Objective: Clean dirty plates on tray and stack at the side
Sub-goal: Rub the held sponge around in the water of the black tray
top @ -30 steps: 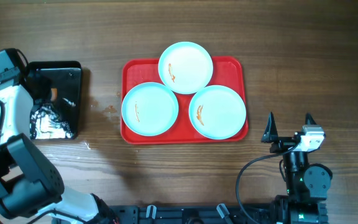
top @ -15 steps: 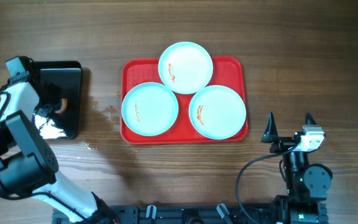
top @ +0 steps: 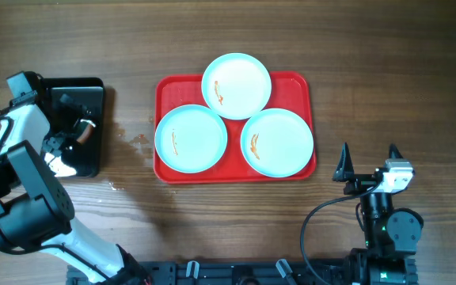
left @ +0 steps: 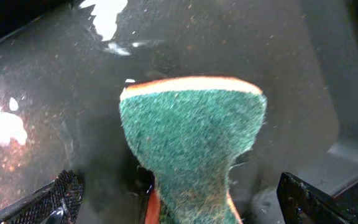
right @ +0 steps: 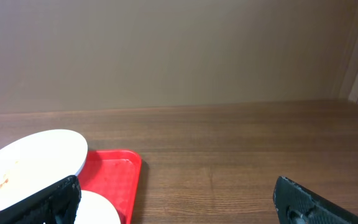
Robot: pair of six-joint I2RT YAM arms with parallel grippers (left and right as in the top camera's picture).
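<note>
Three plates (top: 237,85) unchanged on tray (top: 301,82), smears remaining. Left gripper (left: 185,196) shifted over sponge (left: 191,130) in black bin (top: 93,87), spread, pinching nothing. Right gripper (top: 368,154) spread, idle. Wiping not started.

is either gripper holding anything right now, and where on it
Nothing, it seems. The left gripper stands open around the green sponge in the black bin, not touching it; the right gripper is open and empty.

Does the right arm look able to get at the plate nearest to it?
Probably yes. The right gripper is open and empty beside the tray, and nothing stands between it and the nearest plate, which nothing covers.
</note>
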